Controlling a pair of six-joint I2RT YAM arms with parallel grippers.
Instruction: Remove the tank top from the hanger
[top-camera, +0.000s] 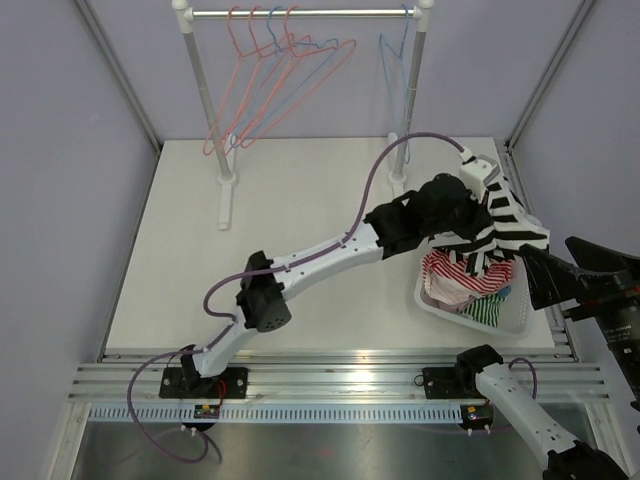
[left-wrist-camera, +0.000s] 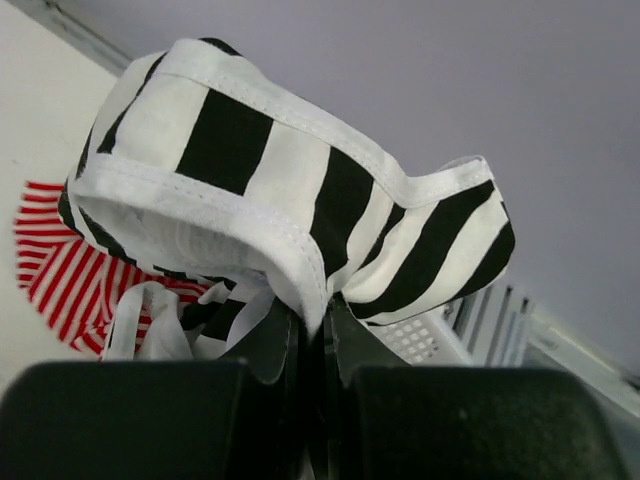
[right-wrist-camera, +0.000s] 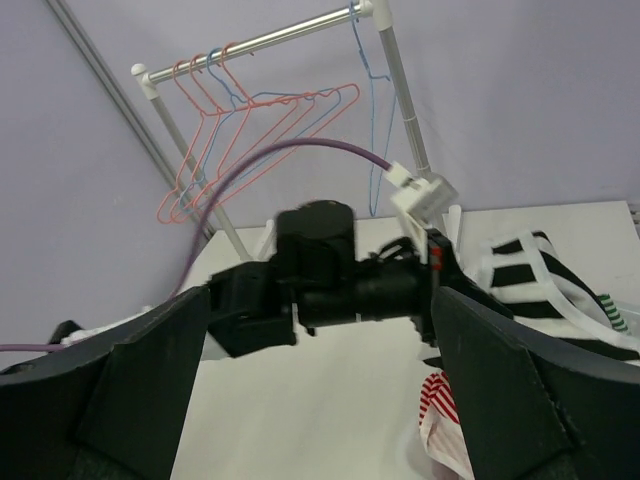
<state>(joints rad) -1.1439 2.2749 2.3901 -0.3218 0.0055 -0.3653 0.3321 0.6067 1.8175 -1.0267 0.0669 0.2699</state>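
The tank top (top-camera: 510, 215), black-and-white striped, hangs bunched from my left gripper (left-wrist-camera: 328, 305), which is shut on a fold of its white-edged hem (left-wrist-camera: 250, 150). It is held above the white basket (top-camera: 438, 306) at the table's right side. No hanger shows inside it. In the right wrist view the tank top (right-wrist-camera: 530, 265) drapes to the right of the left wrist. Several pink and blue wire hangers (top-camera: 280, 70) and one lone blue hanger (top-camera: 397, 60) hang bare on the rail. My right gripper (top-camera: 575, 272) stands open and holds nothing at the table's right edge, its fingers (right-wrist-camera: 150, 380) spread wide.
The clothes rack (top-camera: 300, 13) stands at the back, with its left foot (top-camera: 227, 200) on the table. Red-and-white and green-and-white striped clothes (top-camera: 462, 282) lie in the basket. The left arm (top-camera: 320, 255) stretches diagonally across the table, and its purple cable (top-camera: 375, 170) loops above it.
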